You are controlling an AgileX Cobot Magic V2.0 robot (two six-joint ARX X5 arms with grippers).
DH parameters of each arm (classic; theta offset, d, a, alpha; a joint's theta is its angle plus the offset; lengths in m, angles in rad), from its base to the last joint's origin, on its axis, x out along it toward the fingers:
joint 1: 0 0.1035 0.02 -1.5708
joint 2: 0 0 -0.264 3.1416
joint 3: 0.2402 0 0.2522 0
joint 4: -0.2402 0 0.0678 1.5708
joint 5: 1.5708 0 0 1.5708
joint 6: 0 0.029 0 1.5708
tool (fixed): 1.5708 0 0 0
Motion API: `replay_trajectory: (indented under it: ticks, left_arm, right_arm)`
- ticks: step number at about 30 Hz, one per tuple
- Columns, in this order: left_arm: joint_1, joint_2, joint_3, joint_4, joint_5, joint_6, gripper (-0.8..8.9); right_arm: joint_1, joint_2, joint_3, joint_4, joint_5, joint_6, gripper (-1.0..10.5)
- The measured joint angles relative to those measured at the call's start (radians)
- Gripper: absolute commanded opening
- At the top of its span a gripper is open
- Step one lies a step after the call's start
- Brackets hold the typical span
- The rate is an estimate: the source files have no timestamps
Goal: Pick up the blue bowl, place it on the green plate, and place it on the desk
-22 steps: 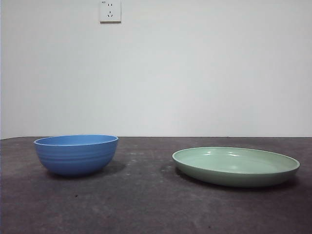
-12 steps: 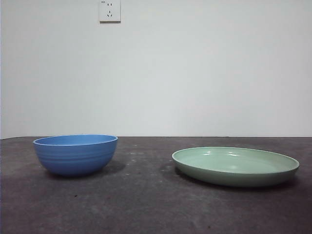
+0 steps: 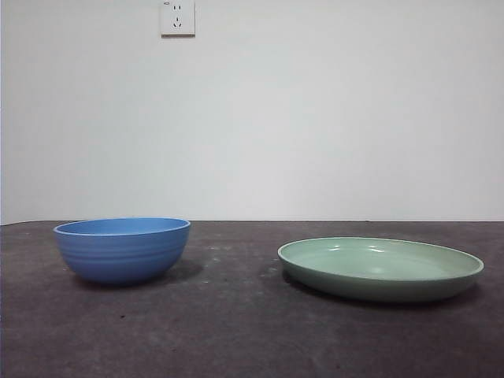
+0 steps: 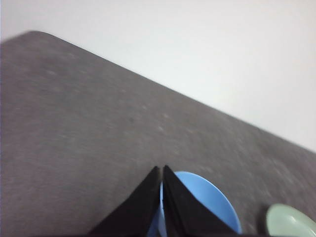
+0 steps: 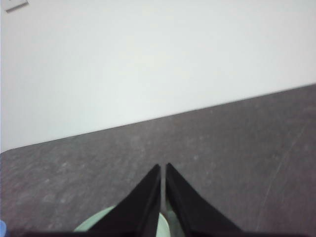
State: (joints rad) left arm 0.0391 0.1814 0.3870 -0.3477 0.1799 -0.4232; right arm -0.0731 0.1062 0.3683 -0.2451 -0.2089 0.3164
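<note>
Bowl (image 3: 122, 250) upright on the desk (image 3: 236, 323), well apart from the plate (image 3: 380, 268), which lies flat. Left gripper (image 4: 162, 170) raised short of the bowl, jaws pressed together, empty. Right gripper (image 5: 163, 168) raised short of the plate, jaws likewise closed, empty.

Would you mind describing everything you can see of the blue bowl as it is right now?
The blue bowl is round, medium blue and glossy, with faint horizontal ridges around its outer wall and a thin rim. It looks like glazed ceramic or plastic. It stands upright on the desk, apart from the green plate, which is wider and lower. Its inside is mostly hidden in the front view. Nothing grips it; in the left wrist view the left gripper is shut with the bowl behind its tips.
</note>
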Motion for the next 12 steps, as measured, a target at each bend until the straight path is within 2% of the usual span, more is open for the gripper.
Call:
replay_trajectory:
  ticks: [5,12]
  left_arm:
    - [0.0,0.135,0.119,-0.064,0.121,0.085,0.1]
    - [-0.003,0.36,0.285,-0.222,0.326,0.243,0.1]
  right_arm:
    - [0.0,0.131,0.156,-0.116,-0.046,-0.053,0.1]
    - [0.0,0.369,0.378,-0.365,-0.22,-0.176,0.1]
